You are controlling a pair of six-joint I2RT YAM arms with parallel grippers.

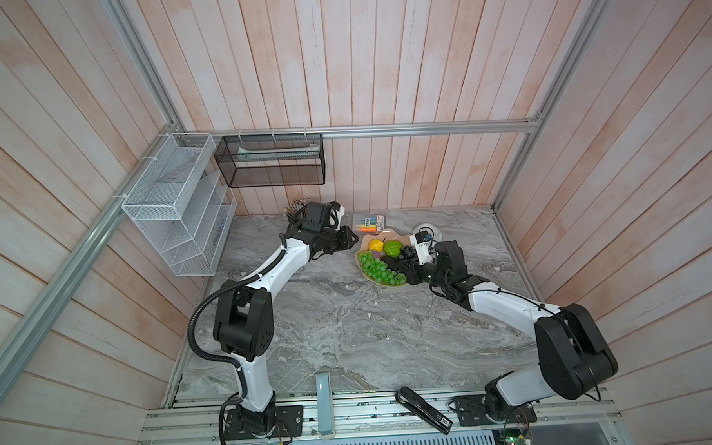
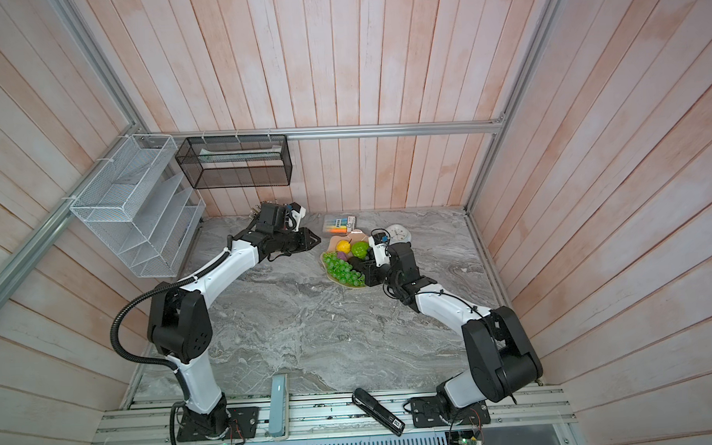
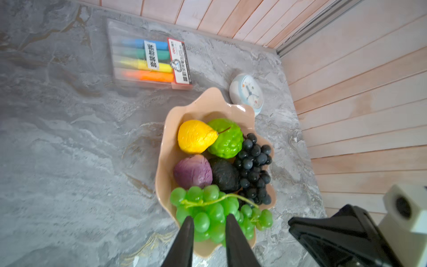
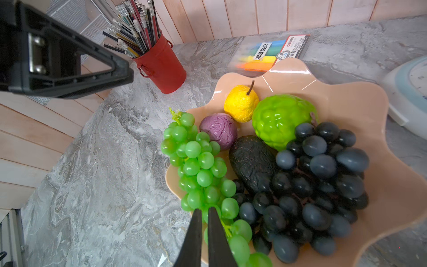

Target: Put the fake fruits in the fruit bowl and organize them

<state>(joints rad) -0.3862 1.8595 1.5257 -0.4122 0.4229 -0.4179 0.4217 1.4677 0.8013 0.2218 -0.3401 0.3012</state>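
Observation:
The peach-pink scalloped fruit bowl (image 1: 381, 232) (image 4: 358, 104) stands at the back of the marble table. In it lie a green grape bunch (image 3: 215, 208) (image 4: 196, 161), a black-purple grape bunch (image 4: 318, 185), a yellow stemmed fruit (image 4: 240, 104), a bumpy green ball (image 4: 279, 118), a purple ball (image 4: 218, 129) and a dark avocado (image 4: 251, 159). My left gripper (image 1: 349, 240) (image 3: 209, 218) hovers left of the bowl, open a little, with nothing between its fingers. My right gripper (image 1: 396, 267) (image 4: 205, 210) is shut just above the green grapes at the bowl's near edge.
A pack of highlighters (image 1: 369, 223) and a white clock (image 1: 430, 231) lie right behind the bowl. A red cup of pencils (image 4: 159, 64) stands at the back left. White (image 1: 174, 205) and black (image 1: 270, 159) wire baskets hang on the walls. A stapler (image 1: 424, 410) rests on the front rail.

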